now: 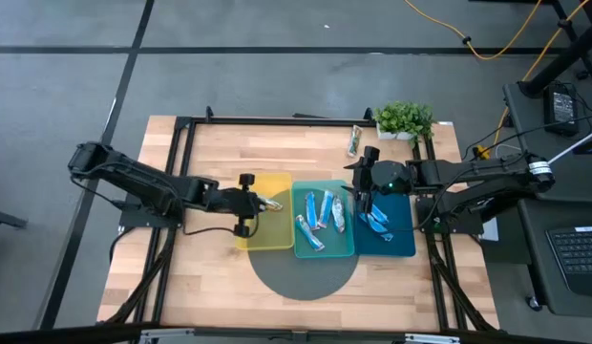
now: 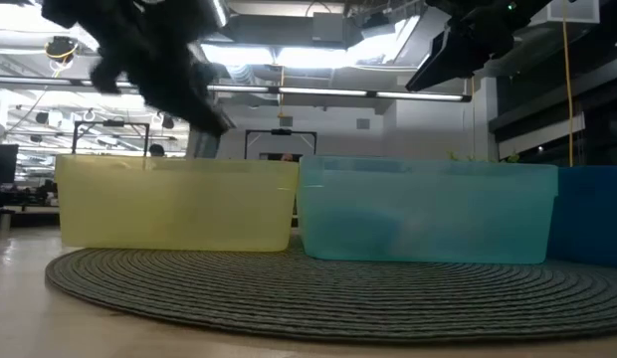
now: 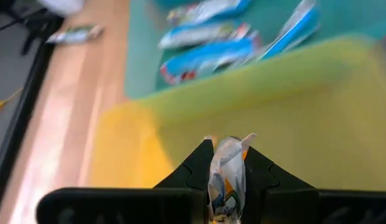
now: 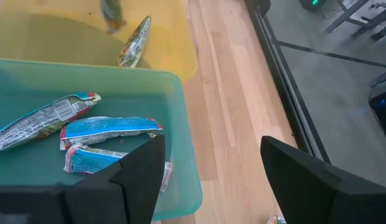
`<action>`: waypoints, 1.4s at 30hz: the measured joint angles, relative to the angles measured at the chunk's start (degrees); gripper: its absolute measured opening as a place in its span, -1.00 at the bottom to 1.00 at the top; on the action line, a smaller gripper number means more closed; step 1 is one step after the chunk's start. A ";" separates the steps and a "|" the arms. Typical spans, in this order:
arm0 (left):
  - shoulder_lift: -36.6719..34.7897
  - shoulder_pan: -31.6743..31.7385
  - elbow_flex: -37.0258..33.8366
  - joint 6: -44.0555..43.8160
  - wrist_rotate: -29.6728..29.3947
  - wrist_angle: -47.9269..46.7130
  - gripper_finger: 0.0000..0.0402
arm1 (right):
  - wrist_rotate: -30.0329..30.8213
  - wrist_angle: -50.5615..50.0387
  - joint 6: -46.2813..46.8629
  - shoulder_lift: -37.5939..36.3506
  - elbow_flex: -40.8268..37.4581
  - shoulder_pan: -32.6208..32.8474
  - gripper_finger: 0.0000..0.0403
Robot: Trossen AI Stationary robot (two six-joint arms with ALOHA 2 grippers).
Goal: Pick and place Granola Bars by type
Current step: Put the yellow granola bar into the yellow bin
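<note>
My left gripper (image 1: 261, 203) hovers over the yellow tray (image 1: 277, 234), shut on a silvery tan-brown granola bar (image 3: 226, 168); the right wrist view also shows this bar (image 4: 136, 42). My right gripper (image 1: 366, 199) is open above the border of the teal tray (image 1: 325, 250) and the dark blue tray (image 1: 401, 244), holding nothing. Several blue-and-white bars (image 1: 320, 215) lie flat in the teal tray, bright blue ones (image 1: 377, 223) in the dark blue tray. One more bar (image 1: 354, 140) lies on the table near the far edge. My left gripper pinches the silvery bar between its two fingers (image 3: 199, 165). The bar lies along the fingers, and its crimped end (image 3: 235, 142) pokes out past the tips. The fingers come from the table's left, slanting down. The bar is lifted clear above the yellow tray's floor.
The three trays stand side by side, yellow (image 2: 174, 204), teal (image 2: 423, 209) and dark blue (image 2: 592, 214) from left to right, the first two partly on a round grey mat. A small potted plant (image 1: 404, 118) stands at the far right corner. Bare wood lies left of the trays.
</note>
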 joint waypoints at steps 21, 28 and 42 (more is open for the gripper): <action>9.71 0.04 0.27 0.40 -1.76 0.15 -0.52 | -0.01 0.87 -0.17 0.00 0.00 -0.01 0.31; 9.71 -2.27 3.23 1.54 -2.59 -1.75 -0.20 | 0.00 0.85 -0.36 0.00 0.00 -0.01 0.31; 9.69 -3.05 10.23 1.61 -19.72 -7.21 0.02 | 0.01 0.85 0.09 0.02 0.00 -3.10 0.31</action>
